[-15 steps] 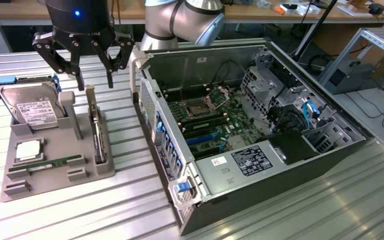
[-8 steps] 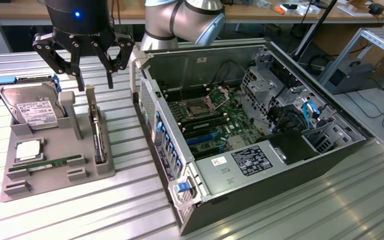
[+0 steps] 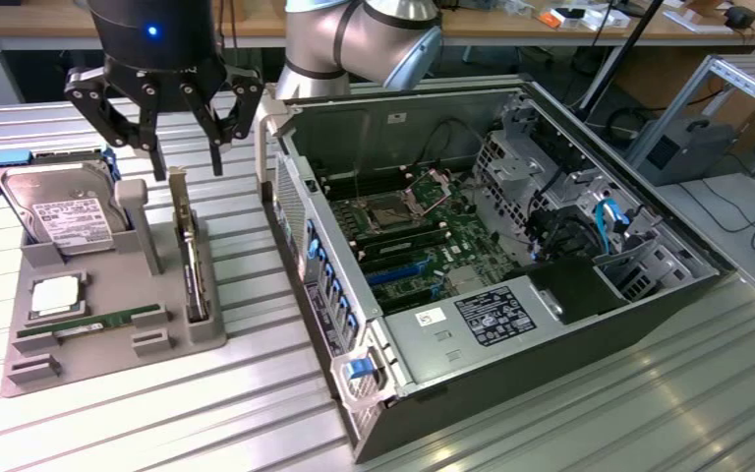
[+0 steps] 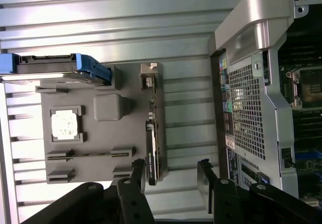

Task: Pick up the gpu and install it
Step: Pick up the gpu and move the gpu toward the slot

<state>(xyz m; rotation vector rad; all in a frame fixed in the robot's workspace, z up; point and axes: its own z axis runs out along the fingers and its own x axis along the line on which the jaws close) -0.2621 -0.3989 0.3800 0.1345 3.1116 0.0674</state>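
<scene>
I am hovering the black two-fingered hand [image 3: 186, 162], fingers spread wide, just above the thin, dark, silver-bracketed gpu [image 3: 189, 258] standing on edge in the grey plastic tray [image 3: 105, 346].

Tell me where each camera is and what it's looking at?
Exterior view: sits up high, away from the robot, looking down slantwise at the table; shows the silver arm and open jaws hanging over the gpu.
Wrist view: rides on the wrist, looking straight down at the grey tray; the open jaws poke in near the gpu.
Both share: the gpu, tray, hard drive, computer case and jaws.
</scene>
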